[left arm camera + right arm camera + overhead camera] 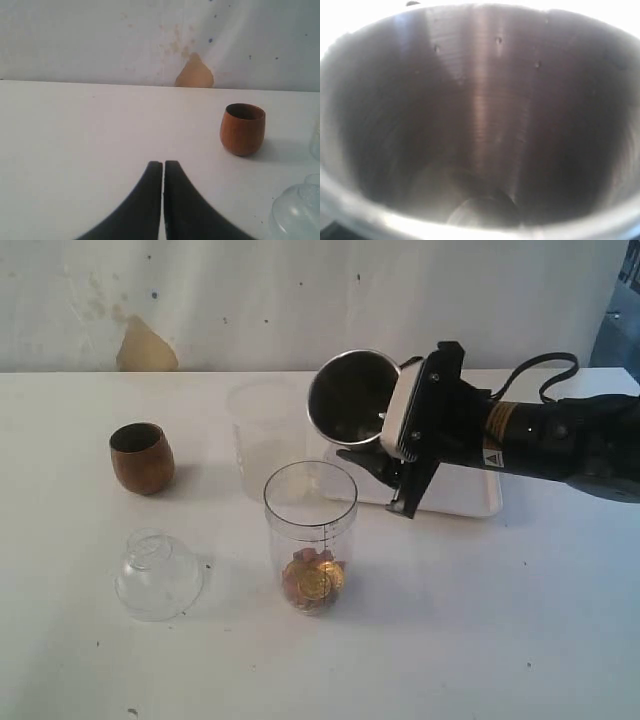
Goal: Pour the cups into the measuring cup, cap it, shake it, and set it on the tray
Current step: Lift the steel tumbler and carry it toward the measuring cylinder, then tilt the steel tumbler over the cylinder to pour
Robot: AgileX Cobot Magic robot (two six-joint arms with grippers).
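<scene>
steel tumbler: shiny, tapered, tipped nearly onto its side in the air, above and a bit behind the measuring cup. The right wrist view just shows its bare brushed inside.
measuring cup: clear, black scale up the side, upright near the table's middle, uncapped, with brown-orange bits at the bottom.
wooden cup: small, round and upright, far left.
right gripper: spread wide, clamped around the steel tumbler.
left gripper: fingers pressed together, holding nothing, low over bare table.
room: domed lid front left, frosted beaker just behind the measuring cup, tray under the right gripper. The front right is open.
</scene>
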